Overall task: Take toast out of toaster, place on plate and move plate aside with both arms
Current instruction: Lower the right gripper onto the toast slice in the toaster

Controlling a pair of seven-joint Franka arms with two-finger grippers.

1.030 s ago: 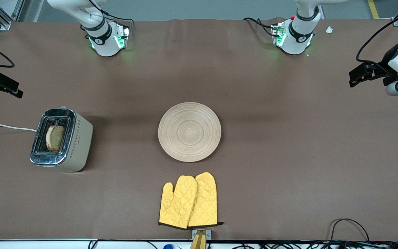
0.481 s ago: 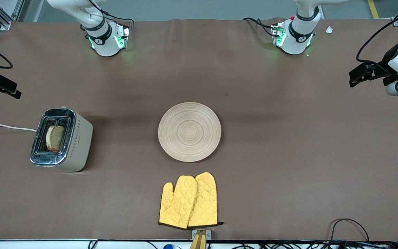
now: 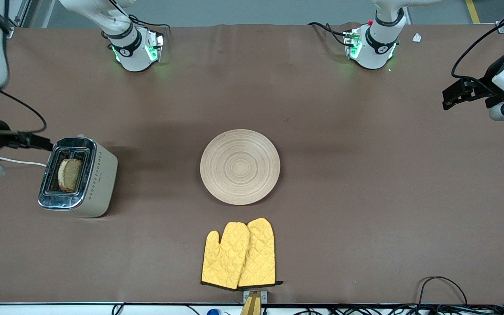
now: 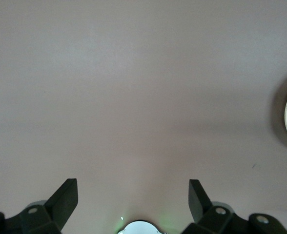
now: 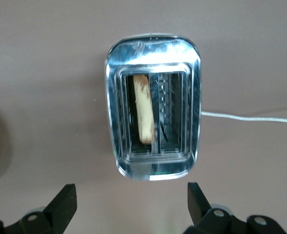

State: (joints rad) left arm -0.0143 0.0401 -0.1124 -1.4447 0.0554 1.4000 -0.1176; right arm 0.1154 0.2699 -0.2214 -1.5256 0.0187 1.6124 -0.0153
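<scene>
Your right gripper hung open above the toaster, toast in its slot. Your left gripper waited open over bare table, well apart from the plate.

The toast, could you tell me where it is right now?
The toast stands in a slot of the toaster toward the right arm's end of the table.

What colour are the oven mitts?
The oven mitts are yellow with quilted diamond stitching and dark trim, best seen in the front view.
</scene>
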